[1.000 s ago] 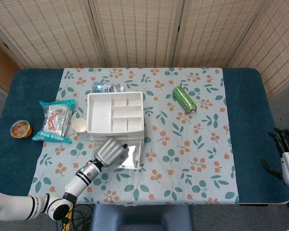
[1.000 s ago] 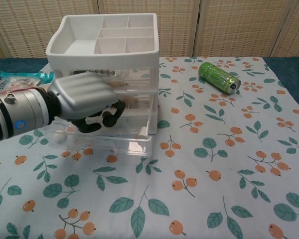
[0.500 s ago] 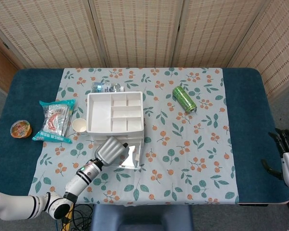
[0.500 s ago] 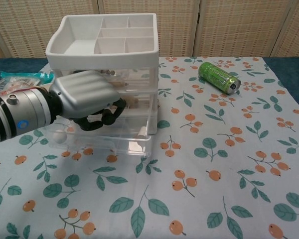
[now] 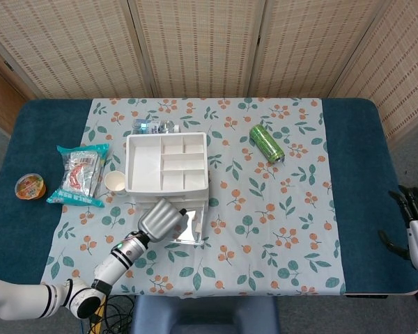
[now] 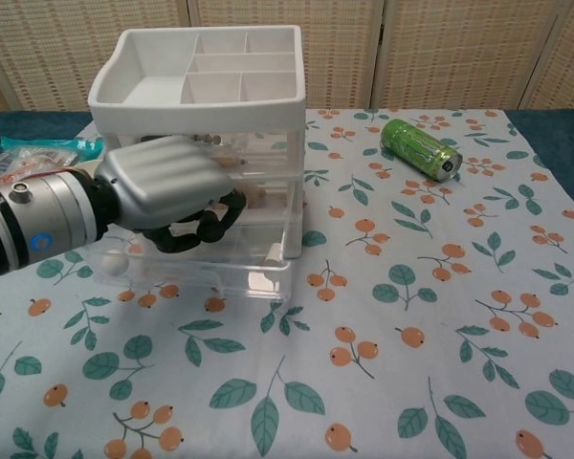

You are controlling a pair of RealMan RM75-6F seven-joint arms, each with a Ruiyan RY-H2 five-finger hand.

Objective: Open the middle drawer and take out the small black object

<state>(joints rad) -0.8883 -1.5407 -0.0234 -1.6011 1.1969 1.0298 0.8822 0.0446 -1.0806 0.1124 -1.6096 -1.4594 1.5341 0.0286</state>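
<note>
Clear plastic drawer unit (image 6: pixel 220 182): left hand (image 6: pixel 163 191) fingers (image 6: pixel 206 222) curl over the pulled-out bottom drawer (image 6: pixel 253 196); poor purchase risks slipping or dragging the light unit.

- The left hand (image 6: pixel 163 191) fills the front of the drawer unit (image 6: pixel 210 153), its fingers (image 6: pixel 206 225) curled into the pulled-out drawer (image 6: pixel 225 273).
- Bare counter (image 6: pixel 411 316) lies open to the unit's right and in front.
- The green can (image 6: pixel 419 147) lies well apart, far right.
- The snack bag (image 5: pixel 80 174) and paper cup (image 5: pixel 115 181) crowd the unit's left flank.
</note>
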